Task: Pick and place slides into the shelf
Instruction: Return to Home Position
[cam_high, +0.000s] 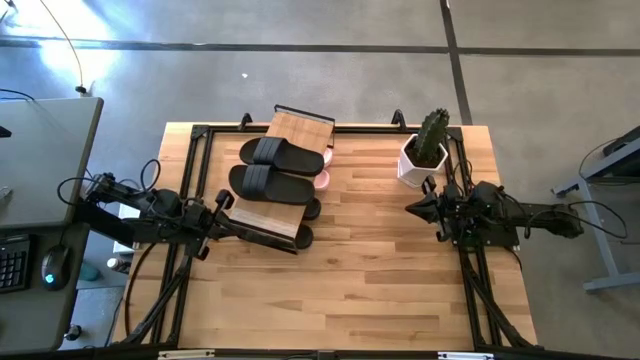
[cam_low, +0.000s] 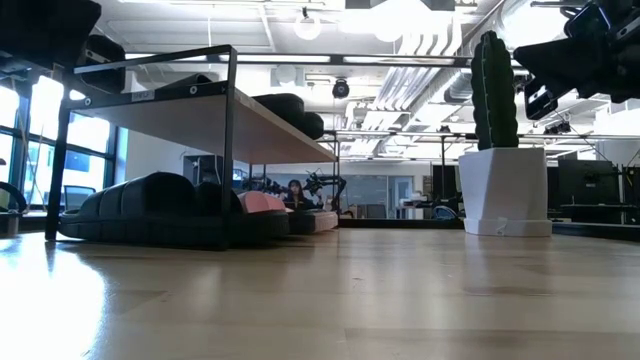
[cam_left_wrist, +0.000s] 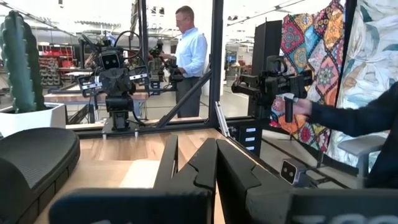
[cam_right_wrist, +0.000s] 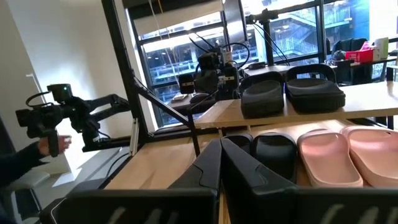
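Note:
The shelf (cam_high: 285, 175) stands on the table's far left part. Two black slides (cam_high: 272, 152) (cam_high: 268, 183) lie side by side on its slanted top board. In the right wrist view they show as a black pair (cam_right_wrist: 292, 93). On the board below are two dark slides (cam_right_wrist: 273, 152) and two pink slides (cam_right_wrist: 326, 155) (cam_right_wrist: 376, 146). The low view shows dark slides (cam_low: 150, 205) under the top board. My left gripper (cam_high: 228, 202) (cam_left_wrist: 214, 146) is shut, just left of the shelf's near end. My right gripper (cam_high: 412, 205) (cam_right_wrist: 221, 144) is shut and empty, near the table's right edge, facing the shelf.
A white pot with a cactus (cam_high: 425, 155) (cam_low: 505, 190) stands at the far right, close to my right arm. Bare wood (cam_high: 370, 270) stretches between the shelf and the near edge. Beyond the table, a person in a light shirt (cam_left_wrist: 189, 50) stands, and a sleeved hand (cam_left_wrist: 336, 115) holds a device.

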